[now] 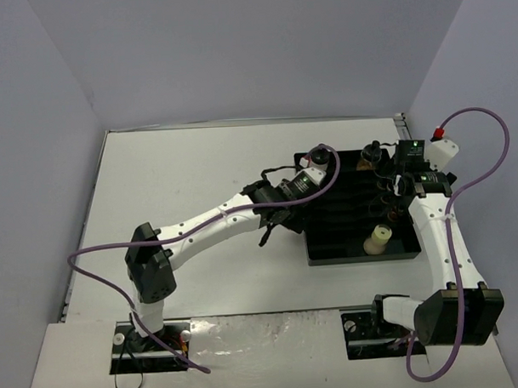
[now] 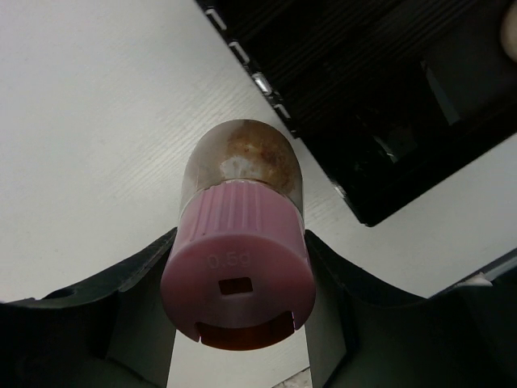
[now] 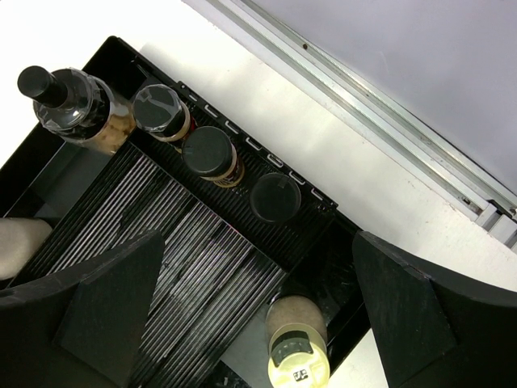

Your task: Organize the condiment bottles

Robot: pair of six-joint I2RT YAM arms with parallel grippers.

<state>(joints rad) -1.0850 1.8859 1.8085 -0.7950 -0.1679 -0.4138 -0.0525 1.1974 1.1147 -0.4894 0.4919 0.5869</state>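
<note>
My left gripper [image 2: 240,242] is shut on a pink-capped condiment bottle [image 2: 238,279] with brown contents, held above the white table just left of the black slotted tray [image 2: 388,97]. In the top view this gripper [image 1: 273,223] hangs beside the tray's left edge [image 1: 310,243]. My right gripper [image 3: 258,315] is open over the tray's right part, nothing between its fingers [image 3: 113,299]. Below it three black-capped bottles [image 3: 212,153] stand in a row, with a taller one [image 3: 77,101] beside them. A pale-yellow-capped bottle [image 3: 297,356] stands in a near compartment [image 1: 377,239].
A metal rail [image 3: 363,105] runs along the table's far edge behind the tray. Purple cables [image 1: 475,165] loop off both arms. Grey walls close in the table on three sides. White table [image 1: 190,171] stretches left of the tray.
</note>
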